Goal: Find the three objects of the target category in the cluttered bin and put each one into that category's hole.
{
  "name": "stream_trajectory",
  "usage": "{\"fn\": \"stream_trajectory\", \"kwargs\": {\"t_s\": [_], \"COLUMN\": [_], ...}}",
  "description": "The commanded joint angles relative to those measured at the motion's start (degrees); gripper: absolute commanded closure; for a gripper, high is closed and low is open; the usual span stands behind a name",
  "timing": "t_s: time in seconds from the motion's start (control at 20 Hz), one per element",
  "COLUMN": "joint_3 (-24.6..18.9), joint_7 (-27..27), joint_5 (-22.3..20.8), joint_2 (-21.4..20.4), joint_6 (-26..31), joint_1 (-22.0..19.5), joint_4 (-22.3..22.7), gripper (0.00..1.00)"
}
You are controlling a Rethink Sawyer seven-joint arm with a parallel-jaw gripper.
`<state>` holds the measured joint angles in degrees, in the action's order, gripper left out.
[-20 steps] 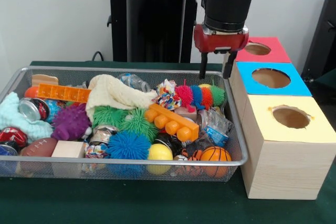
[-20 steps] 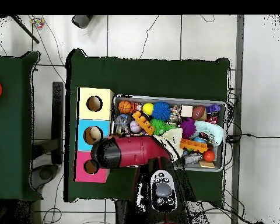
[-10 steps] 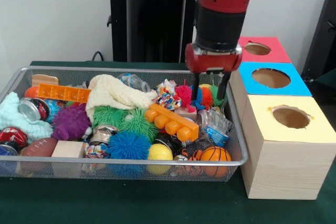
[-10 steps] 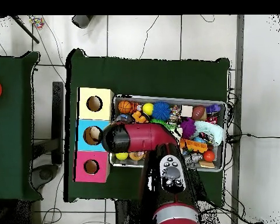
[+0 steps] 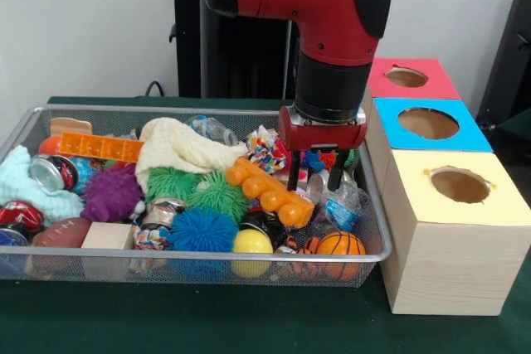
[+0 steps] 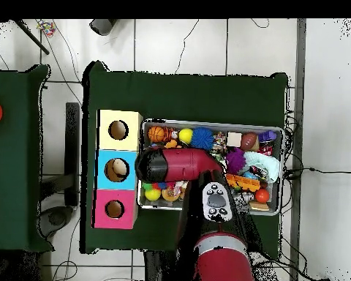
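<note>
My gripper (image 5: 314, 178) hangs open at the right end of the wire bin (image 5: 207, 255), its fingertips (image 5: 293, 180) down among the clutter. They straddle a crumpled clear plastic bottle with a blue label next to the orange knobbed block (image 5: 270, 192). The striped spiky caterpillar toy (image 5: 319, 157) lies just behind the fingers. A small basketball (image 5: 340, 244) and a yellow ball (image 5: 252, 242) rest in front of them. Nothing is held. In the overhead view the red arm (image 6: 175, 165) covers the bin's left part and hides the gripper.
Three boxes with round holes stand beside the bin: yellow (image 5: 498, 205), blue (image 5: 473, 134), red (image 5: 440, 80). The bin also holds a cream cloth (image 5: 178, 145), spiky balls in blue (image 5: 203, 230), green and purple, cans, a football (image 5: 60, 232) and a wooden block (image 5: 108, 236).
The arm has swung from beside the red box into the bin, coming toward the front and dropping. The open fingers now reach down into the clutter.
</note>
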<state>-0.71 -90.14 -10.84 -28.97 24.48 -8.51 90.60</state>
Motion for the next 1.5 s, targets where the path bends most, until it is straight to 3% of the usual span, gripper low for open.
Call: {"fn": "stream_trajectory", "kwargs": {"t_s": [0.05,0.4,0.85,1.25,1.5], "joint_3": [1.22,1.51,-0.9,-2.1,-0.48], "joint_7": [-10.04,-10.52,-10.64,-10.82,-12.47], "joint_5": [-2.34,-1.33,1.05,2.99,4.53], "joint_2": [3.65,3.68,-0.77,-2.65,-3.1], "joint_6": [-6.49,-10.71,-10.34,-9.59,-8.84], "joint_1": [2.82,4.3,3.7,2.83,4.67], "joint_4": [0.69,3.65,10.17,11.29,11.56], "gripper": [0.0,0.0,0.0,0.0,0.0]}}
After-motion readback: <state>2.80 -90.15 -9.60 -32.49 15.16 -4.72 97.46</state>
